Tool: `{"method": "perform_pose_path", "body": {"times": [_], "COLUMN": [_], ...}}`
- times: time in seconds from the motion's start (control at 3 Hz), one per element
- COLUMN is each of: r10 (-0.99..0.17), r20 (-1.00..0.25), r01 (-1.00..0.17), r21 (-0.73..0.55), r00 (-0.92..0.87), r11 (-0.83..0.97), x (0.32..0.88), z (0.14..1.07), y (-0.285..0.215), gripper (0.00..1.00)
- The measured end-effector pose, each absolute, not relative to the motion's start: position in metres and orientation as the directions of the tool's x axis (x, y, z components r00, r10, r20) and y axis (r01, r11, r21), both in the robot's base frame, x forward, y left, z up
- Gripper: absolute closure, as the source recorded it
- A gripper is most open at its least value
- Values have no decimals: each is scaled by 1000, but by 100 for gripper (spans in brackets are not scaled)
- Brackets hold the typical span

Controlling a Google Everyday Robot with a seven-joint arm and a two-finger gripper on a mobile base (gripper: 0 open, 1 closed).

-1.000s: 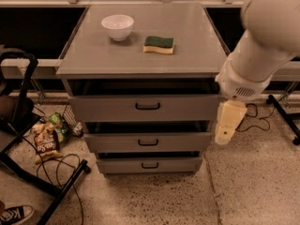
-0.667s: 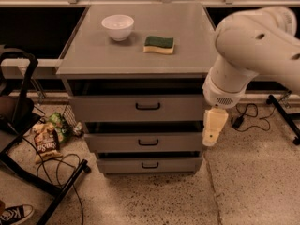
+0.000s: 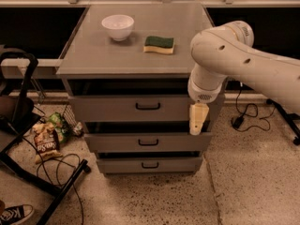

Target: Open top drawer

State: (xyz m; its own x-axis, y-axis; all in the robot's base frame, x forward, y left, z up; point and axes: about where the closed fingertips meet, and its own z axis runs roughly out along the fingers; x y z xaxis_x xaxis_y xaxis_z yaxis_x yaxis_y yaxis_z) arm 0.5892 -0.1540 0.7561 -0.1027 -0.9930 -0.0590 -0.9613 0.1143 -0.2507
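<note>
Your target, the grey metal top drawer (image 3: 117, 109) with the tallest front panel, sits directly under the grey cabinet top (image 3: 93, 55) and looks pushed in, so the pull has not begun. The cream two-finger gripper (image 3: 198, 118) hangs pointing down in front of the right end of that top drawer's panel, well to the right of the drawer's black bar handle (image 3: 148, 106). You cannot tell from here whether the gripper is released or clenched, and it appears to hold nothing. To do this step well, bring the gripper left along the top drawer's front to the middle of the handle, hook or clamp the bar squarely, then pull straight out, level with the drawer's travel. An off-centre pull would likely rack the tray. Go gently, since the white ceramic bowl (image 3: 117, 26) and the green-and-yellow sponge (image 3: 159, 44) rest above the top drawer on the cabinet top. As for writing, the crumpled snack bag (image 3: 44, 142) on the floor, left of and below the top drawer, carries print you cannot read, and no other label shows.
</note>
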Motion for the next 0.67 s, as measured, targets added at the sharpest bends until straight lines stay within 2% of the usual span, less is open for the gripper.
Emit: {"method": "perform_pose_path", "body": {"times": [0.67], "r10": [-995], "r20": [-28], "r01": [-969], "r21": [-227], "r00": [-95], "r11": [99], "x": [637], "z": [708], "y": [-138], "gripper": [0]}}
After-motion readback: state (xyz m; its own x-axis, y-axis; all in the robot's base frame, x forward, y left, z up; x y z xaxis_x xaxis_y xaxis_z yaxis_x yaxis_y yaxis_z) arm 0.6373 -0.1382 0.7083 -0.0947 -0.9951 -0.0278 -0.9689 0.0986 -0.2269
